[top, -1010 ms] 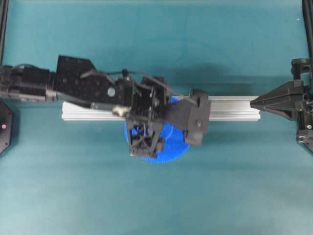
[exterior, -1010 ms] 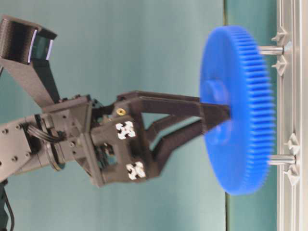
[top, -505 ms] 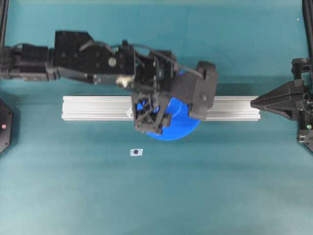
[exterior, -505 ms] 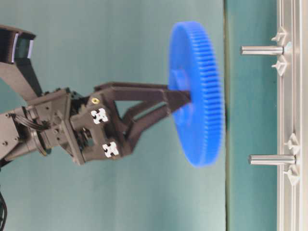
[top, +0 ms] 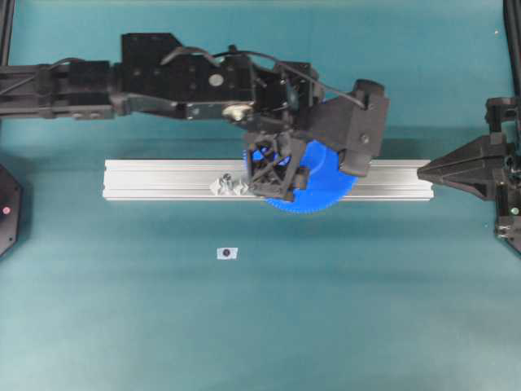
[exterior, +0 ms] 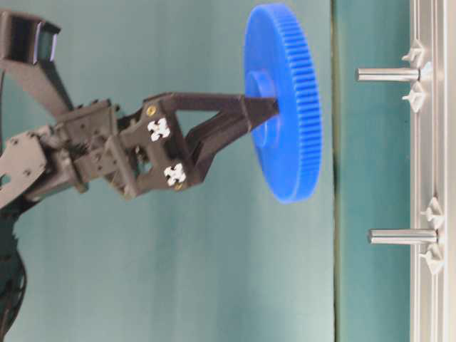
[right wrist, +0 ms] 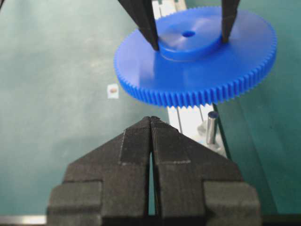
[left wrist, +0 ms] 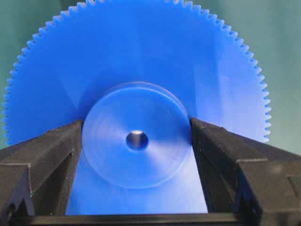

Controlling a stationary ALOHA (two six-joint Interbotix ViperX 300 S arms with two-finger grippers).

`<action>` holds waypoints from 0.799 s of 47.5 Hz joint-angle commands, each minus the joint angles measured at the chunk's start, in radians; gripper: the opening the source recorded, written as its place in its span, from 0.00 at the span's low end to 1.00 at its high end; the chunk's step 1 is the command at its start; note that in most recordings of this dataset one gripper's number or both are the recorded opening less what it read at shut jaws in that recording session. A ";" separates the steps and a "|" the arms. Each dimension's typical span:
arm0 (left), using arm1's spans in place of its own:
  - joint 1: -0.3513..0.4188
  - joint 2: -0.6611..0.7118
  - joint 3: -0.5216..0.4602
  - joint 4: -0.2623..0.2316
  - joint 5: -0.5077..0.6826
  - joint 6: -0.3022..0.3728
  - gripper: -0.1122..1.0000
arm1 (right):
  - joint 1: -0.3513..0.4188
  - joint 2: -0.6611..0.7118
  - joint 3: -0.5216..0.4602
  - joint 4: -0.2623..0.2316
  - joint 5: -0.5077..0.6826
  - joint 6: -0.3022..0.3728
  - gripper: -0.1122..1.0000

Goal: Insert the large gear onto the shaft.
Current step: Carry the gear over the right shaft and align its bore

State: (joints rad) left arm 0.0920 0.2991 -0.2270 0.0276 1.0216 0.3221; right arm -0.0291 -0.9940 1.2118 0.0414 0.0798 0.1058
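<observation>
A teal mat [top: 260,326] covers the whole work surface, smooth and evenly lit, with soft shadows toward 12 o'clock. A silver aluminium rail [top: 163,179] lies across the centre, running from 9 to 3 o'clock. A small white tag with a dark dot [top: 227,253] sits on the mat at about 7 o'clock from the centre, well apart from the rail. Dark frame edges [top: 6,41] border the corners at 10 and 2 o'clock.

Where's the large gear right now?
Overhead view: the large gear is right of centre, over the aluminium rail, gripped by its hub in the left gripper; table-level view shows it clear of both pegs.
</observation>
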 commanded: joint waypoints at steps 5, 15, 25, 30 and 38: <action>0.005 -0.008 -0.063 -0.002 -0.011 -0.003 0.79 | -0.002 -0.003 -0.008 -0.002 -0.009 0.009 0.10; 0.011 0.032 -0.094 -0.005 -0.014 -0.017 0.79 | -0.002 -0.015 -0.003 -0.002 -0.005 0.009 0.10; 0.009 0.067 -0.126 -0.002 -0.014 -0.018 0.79 | -0.002 -0.023 -0.003 0.000 -0.002 0.009 0.10; 0.011 0.086 -0.137 -0.005 -0.014 -0.018 0.79 | -0.002 -0.023 -0.002 -0.002 -0.002 0.009 0.10; 0.011 0.103 -0.144 -0.005 -0.014 -0.018 0.79 | -0.002 -0.025 0.000 -0.002 0.000 0.009 0.10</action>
State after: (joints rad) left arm 0.0982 0.4310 -0.3283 0.0261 1.0170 0.3053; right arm -0.0291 -1.0232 1.2210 0.0414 0.0828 0.1058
